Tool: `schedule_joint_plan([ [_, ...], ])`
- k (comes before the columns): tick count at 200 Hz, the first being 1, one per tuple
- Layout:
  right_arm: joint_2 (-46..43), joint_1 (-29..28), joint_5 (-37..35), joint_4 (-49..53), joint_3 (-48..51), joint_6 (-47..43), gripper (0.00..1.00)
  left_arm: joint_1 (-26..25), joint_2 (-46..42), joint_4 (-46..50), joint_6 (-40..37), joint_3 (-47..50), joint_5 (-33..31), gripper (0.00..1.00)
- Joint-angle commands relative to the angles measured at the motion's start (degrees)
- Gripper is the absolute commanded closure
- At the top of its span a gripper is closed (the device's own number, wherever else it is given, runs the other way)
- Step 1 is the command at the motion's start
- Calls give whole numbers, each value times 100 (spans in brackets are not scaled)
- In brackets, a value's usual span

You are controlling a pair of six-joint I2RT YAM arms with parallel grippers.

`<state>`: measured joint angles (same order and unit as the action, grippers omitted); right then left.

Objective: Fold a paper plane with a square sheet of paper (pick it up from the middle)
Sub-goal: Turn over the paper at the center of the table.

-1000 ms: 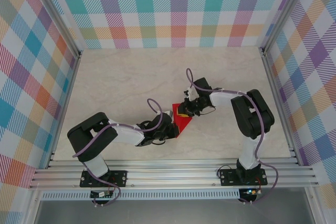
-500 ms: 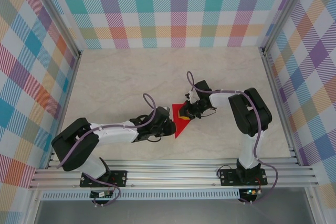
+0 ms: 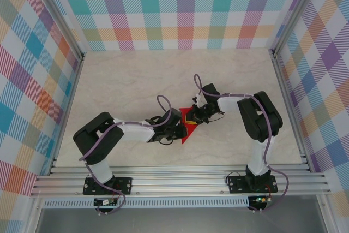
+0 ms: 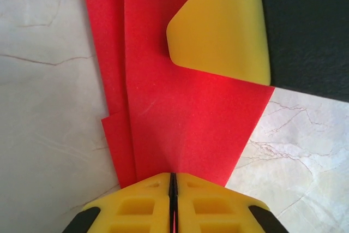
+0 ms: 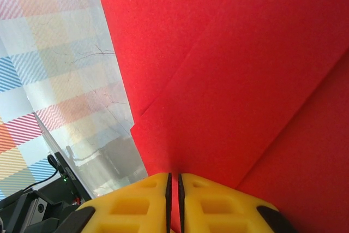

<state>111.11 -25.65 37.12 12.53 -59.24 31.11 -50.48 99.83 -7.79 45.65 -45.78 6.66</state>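
The paper plane (image 3: 188, 131) is a folded red sheet with layered flaps and a point toward the near edge, lying between both grippers at the middle of the table. My left gripper (image 3: 181, 129) is shut on its left edge. In the left wrist view, red paper (image 4: 185, 118) runs into the thin slit between the yellow jaws of the left gripper (image 4: 173, 175). My right gripper (image 3: 193, 117) is slightly open over the paper. In its wrist view, the red paper (image 5: 240, 80) lies under the right gripper (image 5: 174, 175). One of the right gripper's yellow fingers (image 4: 223, 31) lies on the paper.
The pale marble tabletop (image 3: 125, 85) stretches around the paper. Plaid walls (image 3: 180, 9) close off the back and both sides. An aluminium rail (image 3: 180, 181) with the arm bases runs along the near edge.
The left arm's elbow swung out low and came back, and its gripper slid slightly right onto the paper. The right gripper barely moved and stayed slightly open.
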Motion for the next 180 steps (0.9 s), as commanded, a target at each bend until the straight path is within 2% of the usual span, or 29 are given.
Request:
schedule_joint_plan([
  [1,-120,-7,-518,246,33,36,84,16,68,301,108,216,-212,91],
  [19,-453,-10,-722,492,-17,10,79,16,47,101,220,442,-152,92],
  [44,-1070,25,-1281,791,133,66,63,15,-152,-231,250,612,-24,91],
  [53,-1242,41,-1444,892,203,94,60,21,-225,-195,189,559,0,91],
  [94,-1680,115,-1592,858,698,404,44,19,-451,56,-68,238,13,89],
  [132,-1554,118,-1001,342,991,674,43,13,-420,-53,-66,212,53,88],
  [180,-1420,113,-689,3,1090,747,44,41,-527,48,-157,184,-14,87],
])
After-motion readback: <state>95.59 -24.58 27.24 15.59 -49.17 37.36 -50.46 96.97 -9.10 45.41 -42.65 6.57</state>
